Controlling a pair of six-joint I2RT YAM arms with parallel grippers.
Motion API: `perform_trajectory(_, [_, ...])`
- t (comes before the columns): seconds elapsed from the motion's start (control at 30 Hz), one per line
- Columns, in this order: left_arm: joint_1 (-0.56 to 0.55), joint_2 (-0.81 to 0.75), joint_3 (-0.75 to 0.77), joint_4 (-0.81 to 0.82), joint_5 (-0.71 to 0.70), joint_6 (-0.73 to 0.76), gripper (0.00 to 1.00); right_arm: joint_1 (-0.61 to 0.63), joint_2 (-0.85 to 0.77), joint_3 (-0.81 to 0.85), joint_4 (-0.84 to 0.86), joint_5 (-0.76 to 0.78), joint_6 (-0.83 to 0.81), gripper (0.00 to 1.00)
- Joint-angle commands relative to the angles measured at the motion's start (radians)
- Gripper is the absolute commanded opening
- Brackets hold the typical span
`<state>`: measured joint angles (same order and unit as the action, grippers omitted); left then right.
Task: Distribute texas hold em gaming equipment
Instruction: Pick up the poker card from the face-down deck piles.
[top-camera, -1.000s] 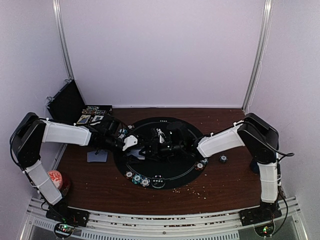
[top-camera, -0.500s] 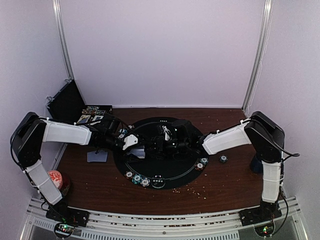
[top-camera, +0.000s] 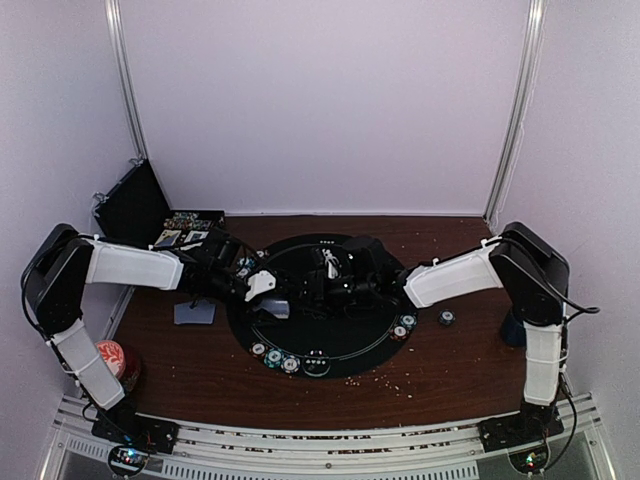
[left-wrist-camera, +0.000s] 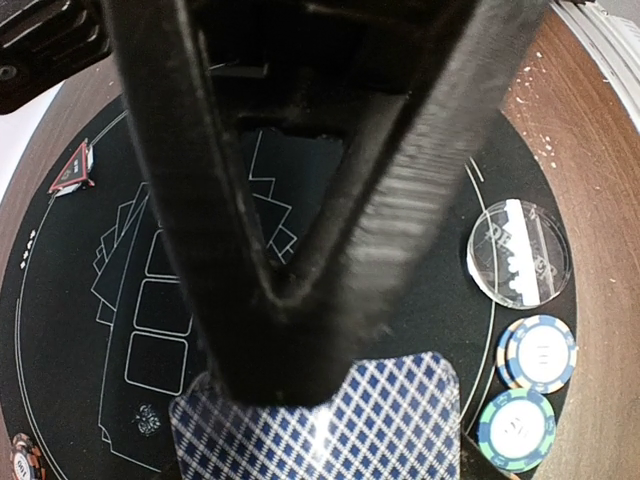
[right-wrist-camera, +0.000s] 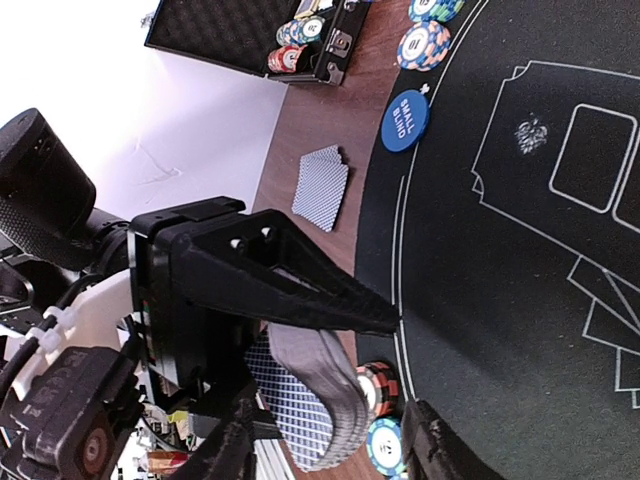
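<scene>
Playing cards (right-wrist-camera: 285, 405) in left gripper (left-wrist-camera: 290, 325), left arm (top-camera: 130, 266) outstretched over black mat (top-camera: 345, 350).

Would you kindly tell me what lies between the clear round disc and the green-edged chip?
Two blue-and-cream striped chips lie there at the mat's edge, as the left wrist view shows.

Bent card deck (right-wrist-camera: 292, 402) in L gripper (left-wrist-camera: 285, 350)

— What lies around me?
— A brown table (top-camera: 440, 375) strewn with crumbs (top-camera: 388, 380), and a round black mat (top-camera: 350, 345) at its middle.
— And at the edges?
— Open black case (top-camera: 130, 205) far left, red-topped can (top-camera: 112, 357) near left, dark mug (top-camera: 511, 330) right.
</scene>
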<state>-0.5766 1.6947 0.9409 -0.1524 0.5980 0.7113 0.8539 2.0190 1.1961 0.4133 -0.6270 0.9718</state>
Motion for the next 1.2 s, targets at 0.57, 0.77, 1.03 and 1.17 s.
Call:
perform_trajectory(0.57, [0.004,0.006,0.02,-0.003,0.022,0.005,0.44,0.038,0.127,0.185,-0.249,0.12,-0.123,0.56])
perform_trajectory(0.77, [0.002,0.007,0.02,-0.002,0.022,0.007,0.44,0.019,0.094,0.142,-0.278,0.182,-0.133,0.5])
perform_trajectory(1.03, [0.004,0.01,0.023,-0.006,0.02,0.007,0.44,0.008,0.058,0.102,-0.249,0.137,-0.135,0.41])
perform_trajectory(1.17, [0.004,0.011,0.024,-0.006,0.017,0.007,0.44,0.01,0.052,0.089,-0.178,0.052,-0.111,0.32])
